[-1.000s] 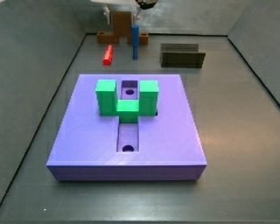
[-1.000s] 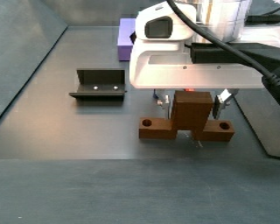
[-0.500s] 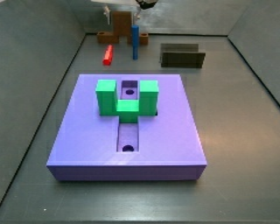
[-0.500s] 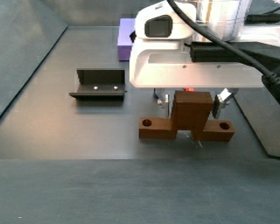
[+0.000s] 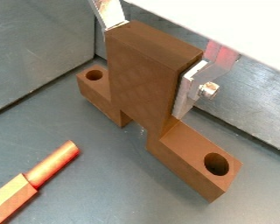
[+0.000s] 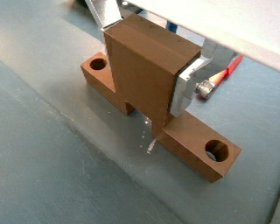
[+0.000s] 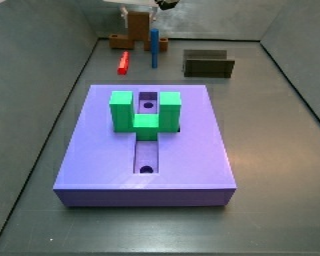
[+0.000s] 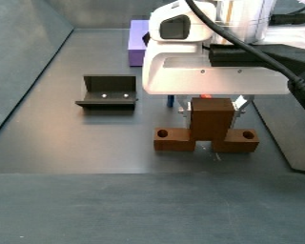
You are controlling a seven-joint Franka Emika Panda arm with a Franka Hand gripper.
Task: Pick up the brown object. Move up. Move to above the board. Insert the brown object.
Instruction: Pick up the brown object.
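Nearest in a side view is listed the board (image 7: pixel 190 160), lavender and flat on the floor, its lengthwise slot straddled by a green U-shaped block (image 7: pixel 145 112). Beyond the board's far edge are entered a small red bar (image 7: pixel 124 63) and a dark olive open box (image 7: pixel 208 66), well apart from each other. Farthest from the board, near the back wall, the brown object (image 8: pixel 206 129) is recorded: a bar with a round hole at each end and an upright middle part, apparently lying on the floor. The gripper (image 8: pixel 210 112) is set over it, and in both wrist views a silver finger (image 5: pixel 192 87) is seen flush against each side of the upright part, so the jaws are judged clamped on it. Step in hand: the pick-up, with the lift not yet made. The grip is best kept firm and centred, and the rise taken straight upward, so that the bar is held level and the red bar is not brushed.
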